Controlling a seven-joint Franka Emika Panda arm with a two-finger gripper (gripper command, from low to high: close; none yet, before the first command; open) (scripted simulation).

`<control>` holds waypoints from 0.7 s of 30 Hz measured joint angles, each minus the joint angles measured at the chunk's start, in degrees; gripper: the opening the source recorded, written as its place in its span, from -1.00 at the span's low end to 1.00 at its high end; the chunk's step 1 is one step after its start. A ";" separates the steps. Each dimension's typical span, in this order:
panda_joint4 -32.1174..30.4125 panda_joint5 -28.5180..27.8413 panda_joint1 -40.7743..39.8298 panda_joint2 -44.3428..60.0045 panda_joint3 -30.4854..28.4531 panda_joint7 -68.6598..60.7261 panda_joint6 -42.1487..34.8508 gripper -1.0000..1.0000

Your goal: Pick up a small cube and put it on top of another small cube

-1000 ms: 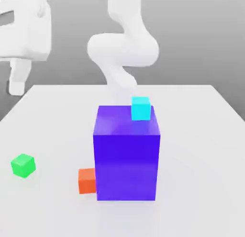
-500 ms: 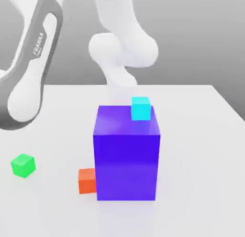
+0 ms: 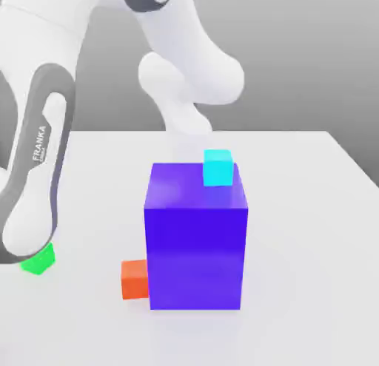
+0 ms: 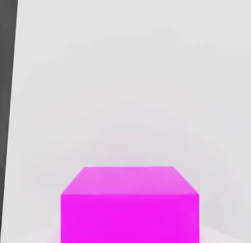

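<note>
Jaws just went from wide to closed with the pink cube (image 4: 130, 205) on the bench (image 3: 311, 231) right under the hand; grasp likely but unconfirmed, stacking comes next.

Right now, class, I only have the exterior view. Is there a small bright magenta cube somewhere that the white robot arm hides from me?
Observer: Yes. The hand view shows a small bright magenta cube close beneath the hand camera.
Operator: Is anything stacked on it yet?
Observer: No. Its top face is bare.
Operator: What lies around it?
Observer: The white table stretches away beyond it.
</note>
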 joint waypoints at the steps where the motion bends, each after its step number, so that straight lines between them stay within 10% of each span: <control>1: -1.61 0.02 -0.11 -1.78 -0.50 0.23 -0.19 -1.00; 21: -35.86 -5.96 -8.04 -24.88 -6.99 10.52 11.53 -1.00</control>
